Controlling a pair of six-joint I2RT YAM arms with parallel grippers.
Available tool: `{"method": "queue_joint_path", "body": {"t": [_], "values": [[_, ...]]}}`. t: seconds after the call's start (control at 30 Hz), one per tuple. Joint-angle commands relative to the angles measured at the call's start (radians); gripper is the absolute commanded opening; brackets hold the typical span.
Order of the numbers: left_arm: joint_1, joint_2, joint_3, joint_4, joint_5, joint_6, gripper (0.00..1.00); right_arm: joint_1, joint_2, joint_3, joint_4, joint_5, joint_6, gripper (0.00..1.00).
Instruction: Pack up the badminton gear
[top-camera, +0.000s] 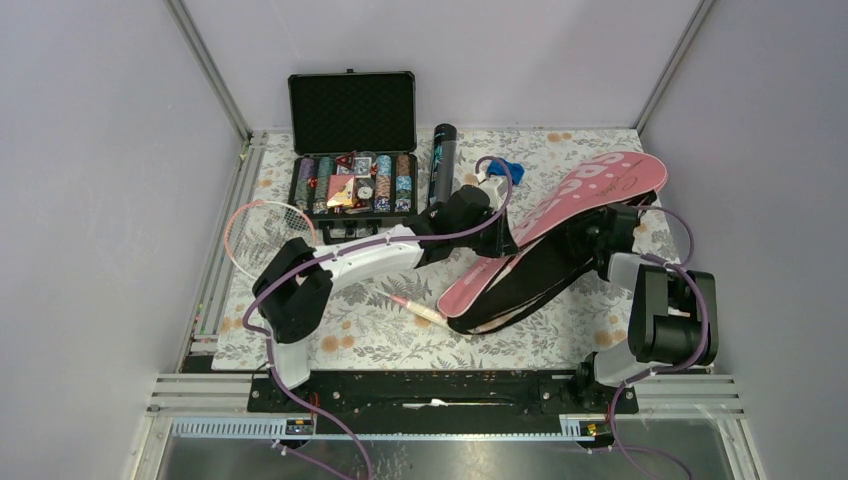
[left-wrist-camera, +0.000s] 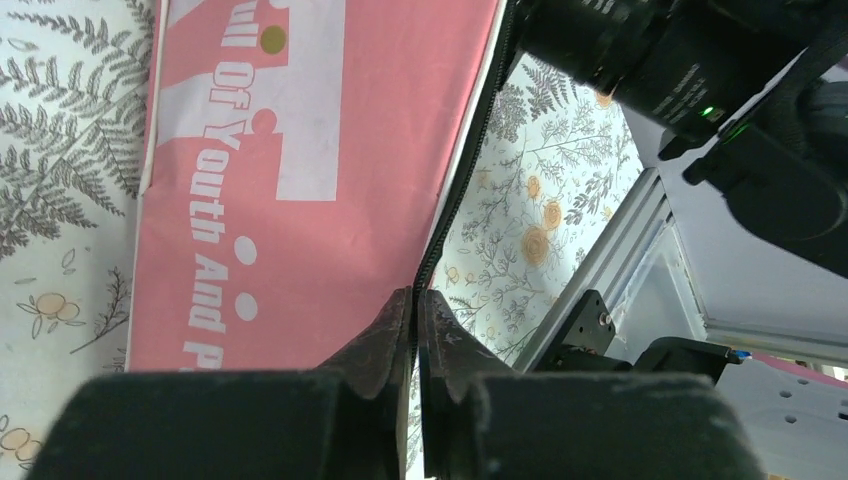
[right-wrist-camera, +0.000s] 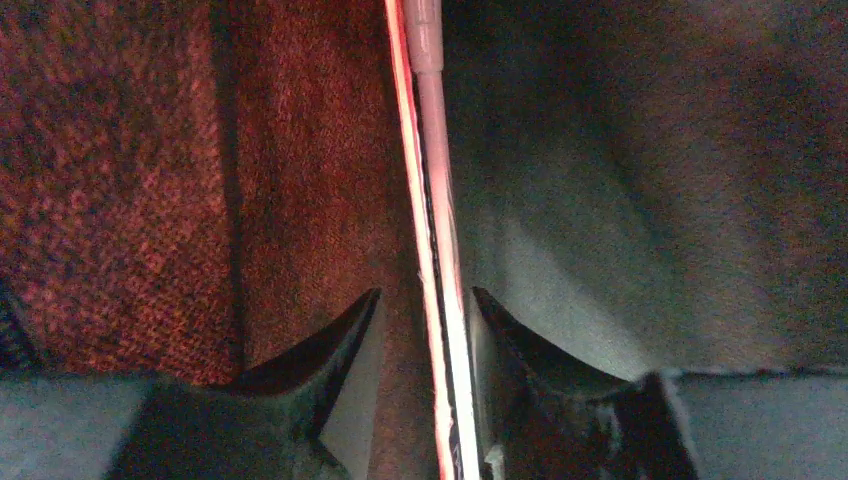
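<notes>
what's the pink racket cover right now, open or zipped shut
Open. The pink racket cover gapes along its side in the top view, upper flap lifted off the lower one, dark inside showing.

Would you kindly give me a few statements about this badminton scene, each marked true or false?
1. The poker chip case stands open. True.
2. The black tube lies flat on the pink racket cover. False: it stands upright beside the case.
3. The left tool is shut on the cover's zipper edge. True.
4. Both rackets are inside the cover. False: one racket lies outside it on the floral tablecloth, at the left.
5. The right tool is clamped shut. False: its jaws stand apart, with a thin pink racket frame between them.
</notes>
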Motion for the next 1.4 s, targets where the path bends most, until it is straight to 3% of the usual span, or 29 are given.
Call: {"method": "queue_joint_path", "body": {"t": [0.0,0.13,0.3,0.47,0.67,0.9,1.2,1.37], "values": [[0.007,-0.017,0.000,0.048,-0.038,-0.035,0.09,-0.007,-0.036,0.078,-0.100,0.034,-0.031,0.49],[0.016,0.001,0.030,0.030,-0.025,-0.025,0.19,-0.007,-0.106,0.137,-0.331,0.062,-0.093,0.59],[0.016,-0.038,0.035,-0.007,-0.082,0.003,0.34,-0.008,-0.212,0.187,-0.584,0.137,-0.163,0.60],[0.014,-0.121,0.026,-0.088,-0.159,0.059,0.37,-0.008,-0.320,0.222,-0.763,0.202,-0.250,0.60],[0.019,-0.293,-0.062,-0.218,-0.452,-0.045,0.39,-0.008,-0.426,0.260,-0.831,0.115,-0.389,0.59],[0.046,-0.462,-0.155,-0.536,-0.815,-0.289,0.46,0.017,-0.519,0.256,-0.888,0.009,-0.417,0.54],[0.253,-0.656,-0.448,-0.611,-0.811,-0.595,0.48,0.248,-0.591,0.233,-0.850,0.052,-0.345,0.52],[0.340,-0.685,-0.520,-0.674,-0.837,-0.711,0.52,0.300,-0.596,0.239,-0.838,0.048,-0.323,0.52]]}}
